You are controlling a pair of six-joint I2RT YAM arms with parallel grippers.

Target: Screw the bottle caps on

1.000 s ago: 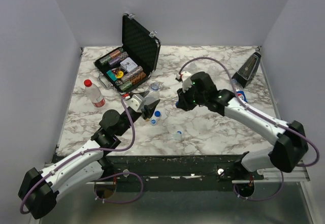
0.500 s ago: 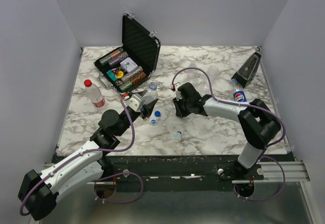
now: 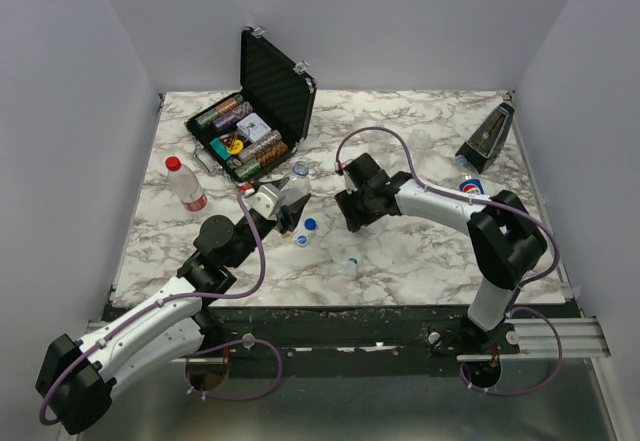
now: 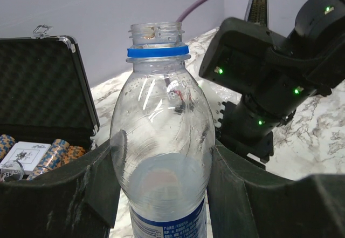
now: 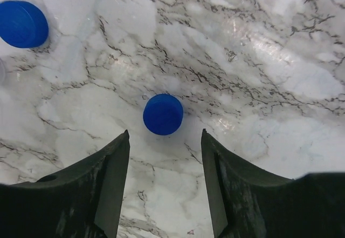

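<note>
Here the clear, blue-labelled bottle [image 4: 161,157] stands uncapped.

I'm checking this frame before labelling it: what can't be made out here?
Left wrist view: the bottle loses its base and most of its label at the bottom edge.
Top view: the left gripper covers that bottle's body; only its neck shows.
Top view: the Pepsi bottle sits mostly behind the right arm.
</note>
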